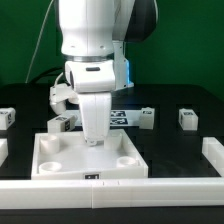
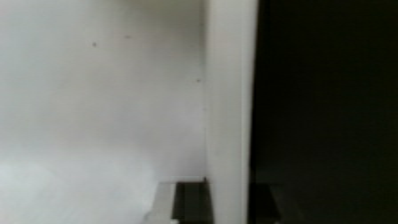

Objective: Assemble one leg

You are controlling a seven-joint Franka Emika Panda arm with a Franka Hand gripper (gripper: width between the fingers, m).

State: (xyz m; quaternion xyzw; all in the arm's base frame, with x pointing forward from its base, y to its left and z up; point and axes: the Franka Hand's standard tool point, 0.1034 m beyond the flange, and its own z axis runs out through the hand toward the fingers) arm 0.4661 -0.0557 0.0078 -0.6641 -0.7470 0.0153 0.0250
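Note:
My gripper point(image 1: 95, 138) points straight down at the far rim of the large white square tray-like piece point(image 1: 60, 160) with round corner sockets. The fingers look close together on that rim. In the wrist view the tray's flat face point(image 2: 89, 100) fills one side and its bright rim point(image 2: 231, 100) runs between a dark finger point(image 2: 189, 205) and the black table. The other finger is lost in the dark. Small white tagged legs lie on the table: one point(image 1: 60, 124) by the tray's far corner, one point(image 1: 146, 117) and one point(image 1: 187, 118) towards the exterior view's right.
A white rail point(image 1: 110, 186) runs along the front, touching the tray, with side pieces at the exterior view's right point(image 1: 212, 155) and left. The marker board point(image 1: 122, 118) lies behind my gripper. Another tagged white part point(image 1: 7, 116) sits at the far left.

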